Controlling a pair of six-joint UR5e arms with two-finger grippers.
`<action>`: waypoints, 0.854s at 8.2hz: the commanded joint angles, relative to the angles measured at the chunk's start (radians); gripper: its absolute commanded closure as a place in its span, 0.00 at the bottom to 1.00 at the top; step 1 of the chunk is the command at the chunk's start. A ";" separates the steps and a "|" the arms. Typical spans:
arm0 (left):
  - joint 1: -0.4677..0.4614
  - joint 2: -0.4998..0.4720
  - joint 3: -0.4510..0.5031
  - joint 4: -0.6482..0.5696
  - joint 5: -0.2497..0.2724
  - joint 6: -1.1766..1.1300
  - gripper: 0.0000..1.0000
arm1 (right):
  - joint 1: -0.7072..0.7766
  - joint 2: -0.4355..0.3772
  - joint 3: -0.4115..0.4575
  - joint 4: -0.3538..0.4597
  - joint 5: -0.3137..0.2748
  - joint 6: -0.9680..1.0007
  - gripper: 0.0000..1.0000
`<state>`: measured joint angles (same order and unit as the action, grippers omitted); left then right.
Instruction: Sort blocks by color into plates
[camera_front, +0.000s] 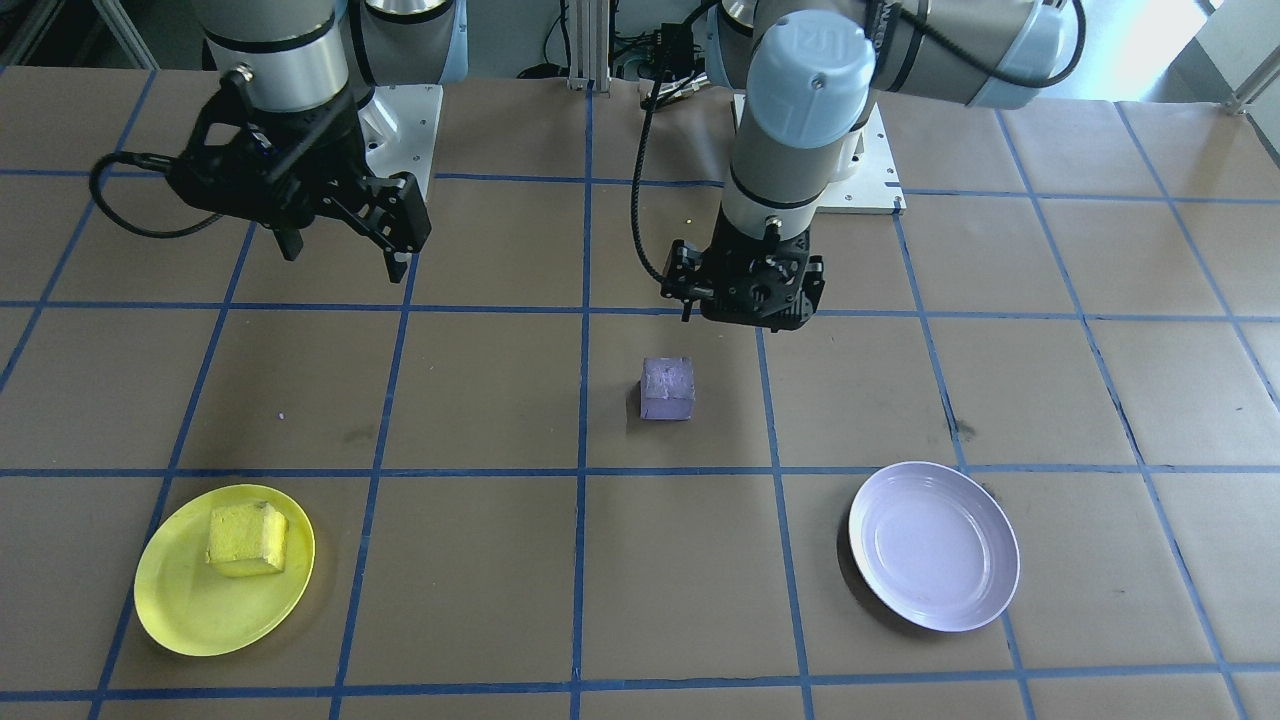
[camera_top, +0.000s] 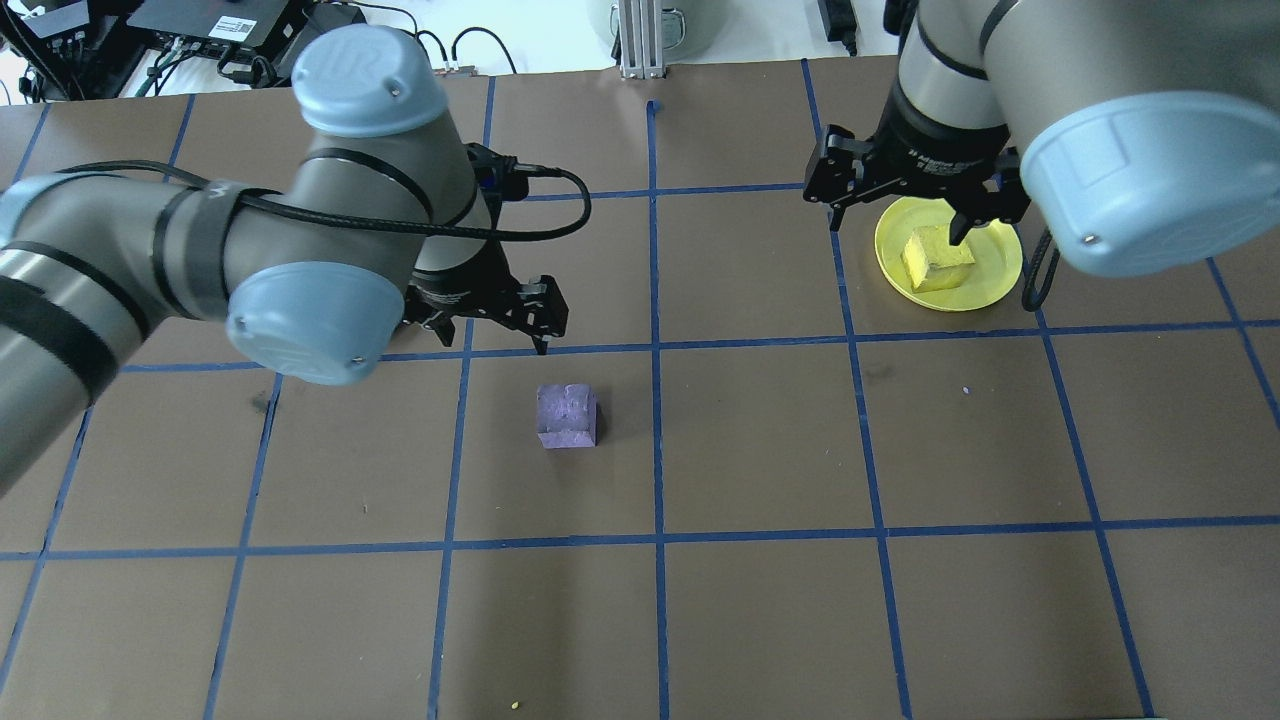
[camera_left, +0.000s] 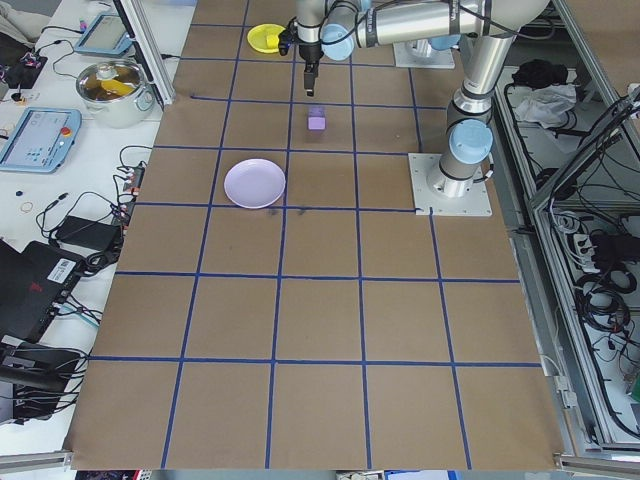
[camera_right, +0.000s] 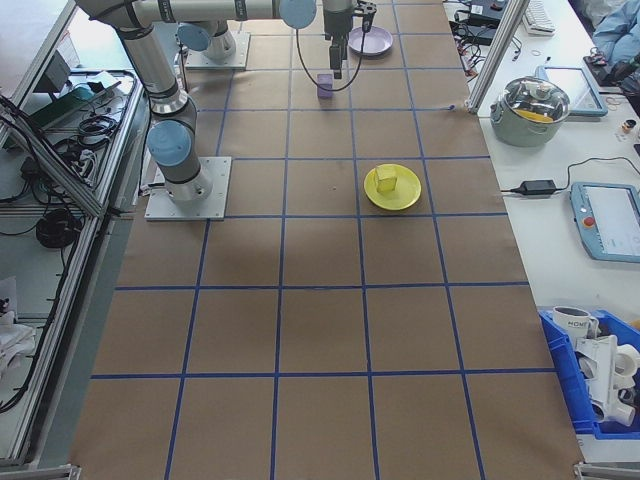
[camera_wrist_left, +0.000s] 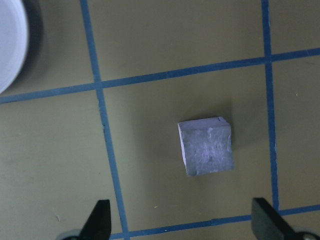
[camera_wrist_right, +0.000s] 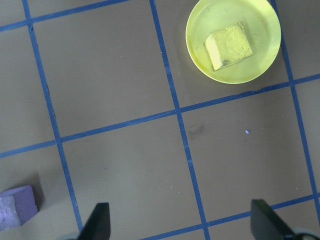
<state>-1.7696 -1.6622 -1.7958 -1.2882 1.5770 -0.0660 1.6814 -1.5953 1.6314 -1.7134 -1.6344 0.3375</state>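
A pale purple block sits on the brown paper near the table's middle. My left gripper hovers open just robot-side of it, and the block lies slightly ahead of the open fingers. The lavender-white plate holds nothing; its rim shows at the left wrist view's corner. A yellow block rests inside the yellow plate. Raised above the table and back from that plate, my right gripper is open, nothing in it.
Blue tape lines grid the brown paper. Both arm base plates sit at the robot's edge. A side bench beyond the table holds a lidded pot, tablets and cables; a blue bin stands near its end.
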 joint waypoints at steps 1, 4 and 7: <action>-0.079 -0.149 -0.002 0.108 -0.003 -0.018 0.00 | -0.046 -0.021 -0.076 0.075 0.056 -0.117 0.00; -0.079 -0.188 -0.016 0.110 -0.005 -0.006 0.00 | -0.040 -0.022 -0.067 0.130 0.119 -0.468 0.00; -0.062 -0.287 -0.008 0.118 -0.002 0.023 0.00 | -0.045 -0.017 -0.070 0.129 0.123 -0.486 0.00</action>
<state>-1.8452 -1.8926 -1.8088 -1.1689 1.5726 -0.0695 1.6370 -1.6163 1.5610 -1.5839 -1.5163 -0.1219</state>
